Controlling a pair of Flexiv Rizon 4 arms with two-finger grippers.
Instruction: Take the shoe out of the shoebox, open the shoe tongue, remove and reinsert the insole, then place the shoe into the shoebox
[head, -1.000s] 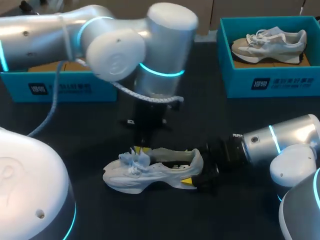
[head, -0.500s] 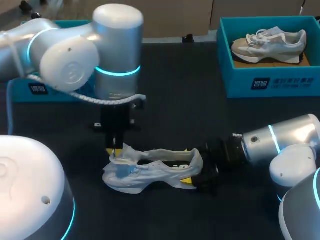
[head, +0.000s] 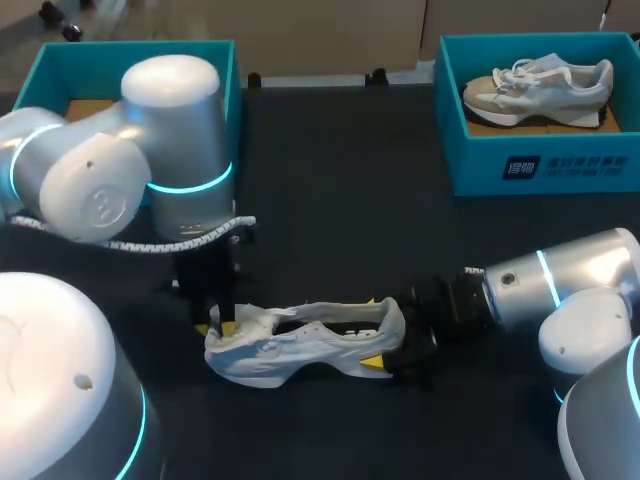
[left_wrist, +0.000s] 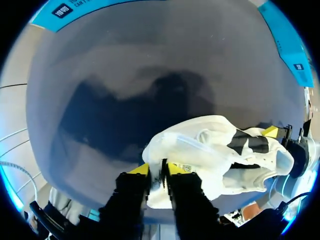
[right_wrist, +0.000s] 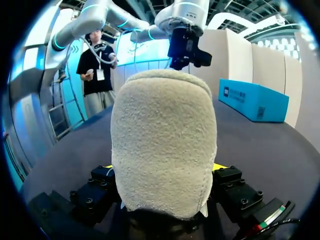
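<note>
A white shoe (head: 300, 345) stands on its sole on the dark table, toe toward my left arm. My left gripper (head: 215, 322) stands at the toe end, its fingers nearly together on a thin white strip of the shoe tongue (head: 250, 318). In the left wrist view the left gripper (left_wrist: 158, 170) pinches that white edge, and the shoe (left_wrist: 215, 150) spreads out ahead of it. My right gripper (head: 378, 335) is shut on the heel from two sides. In the right wrist view the fuzzy heel (right_wrist: 162, 145) fills the space between the yellow tips of the right gripper (right_wrist: 162, 169).
An open teal shoebox (head: 60, 60) stands at the back left, partly behind my left arm. A second teal shoebox (head: 530, 165) at the back right holds a beige shoe (head: 540, 85).
My left arm has swung leftward from over the shoe's middle to its toe end, dragging the tongue and laces that way. The right arm and the heel have stayed put.
</note>
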